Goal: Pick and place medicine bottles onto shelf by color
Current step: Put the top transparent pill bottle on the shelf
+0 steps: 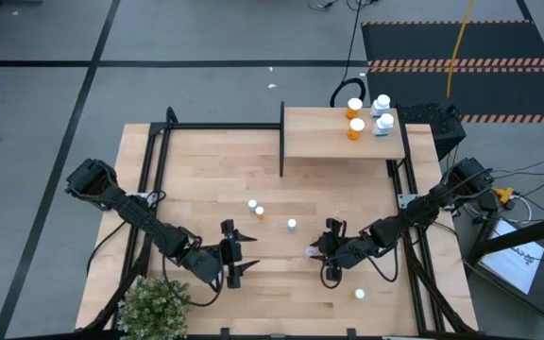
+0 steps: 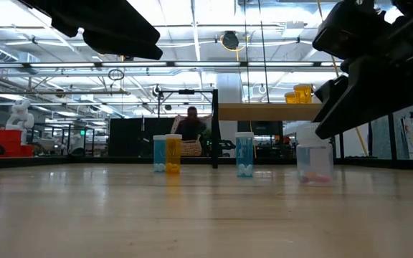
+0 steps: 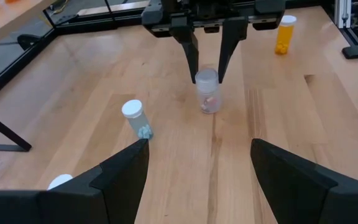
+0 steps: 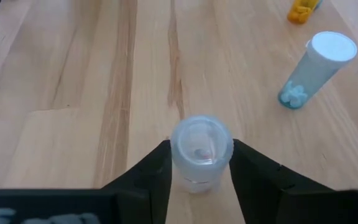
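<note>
A clear bottle [image 4: 201, 152] with a translucent cap stands upright on the table between the fingers of my right gripper [image 4: 201, 163], which is shut on it near the table's middle, toward the near edge [image 1: 321, 251]. My left gripper [image 3: 197, 165] is open and faces it from the table's left [image 1: 234, 255], touching nothing. Loose bottles stand on the tabletop: a pale blue one [image 3: 135, 118], an orange one [image 3: 284, 34], and a blue-and-orange pair [image 1: 255, 208]. The shelf [image 1: 319, 142] at the far edge carries two orange bottles [image 1: 355, 118] and two pale ones [image 1: 383, 113]. My right gripper pinches the clear bottle's cap [image 3: 206, 79] between its two fingers [image 4: 157, 171], one on each side. The fingers come slanting down from the table's right. The bottle stays upright with its base [image 2: 314, 179] on the table.
A potted plant [image 1: 154, 302] sits at the near left corner. Black frame rails [image 1: 159, 161] run along the table's sides. A person [image 2: 190, 125] shows in the room beyond the far edge. Bare wood lies between the two grippers and in front of the shelf.
</note>
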Motion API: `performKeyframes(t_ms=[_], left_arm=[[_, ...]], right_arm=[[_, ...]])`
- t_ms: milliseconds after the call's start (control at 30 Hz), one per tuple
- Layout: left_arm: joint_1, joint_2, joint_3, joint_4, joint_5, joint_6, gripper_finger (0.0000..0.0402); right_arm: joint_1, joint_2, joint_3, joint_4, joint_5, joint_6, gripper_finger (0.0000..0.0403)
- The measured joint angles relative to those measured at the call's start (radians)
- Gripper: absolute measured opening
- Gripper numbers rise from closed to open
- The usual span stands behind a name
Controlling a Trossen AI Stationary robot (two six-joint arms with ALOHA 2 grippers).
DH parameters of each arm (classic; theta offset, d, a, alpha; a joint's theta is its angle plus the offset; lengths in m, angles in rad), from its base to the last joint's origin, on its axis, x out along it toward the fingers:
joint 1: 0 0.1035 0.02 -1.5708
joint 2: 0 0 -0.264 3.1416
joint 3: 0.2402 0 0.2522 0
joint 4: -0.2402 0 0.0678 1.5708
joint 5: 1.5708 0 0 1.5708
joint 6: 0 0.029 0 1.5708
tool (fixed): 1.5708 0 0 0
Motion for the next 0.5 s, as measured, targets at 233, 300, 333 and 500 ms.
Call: performKeyframes(t_ms=[233,300,333,500], left_arm=[[0.000,0.000,0.000,0.000,0.000,0.000,0.0280],[0.000,0.000,0.000,0.000,0.000,-0.001,0.0280],[0.000,0.000,0.000,0.000,0.000,-0.002,0.0280],[0.000,0.000,0.000,0.000,0.000,-0.003,0.0280]], right_arm=[[0.003,-0.020,0.000,-0.005,-0.047,0.042,0.0136],[0.001,-0.040,0.000,-0.005,-0.055,0.046,0.0136],[0.001,-0.050,0.000,-0.002,-0.054,0.046,0.0136],[0.000,-0.135,0.000,-0.004,-0.051,0.012,0.0136]])
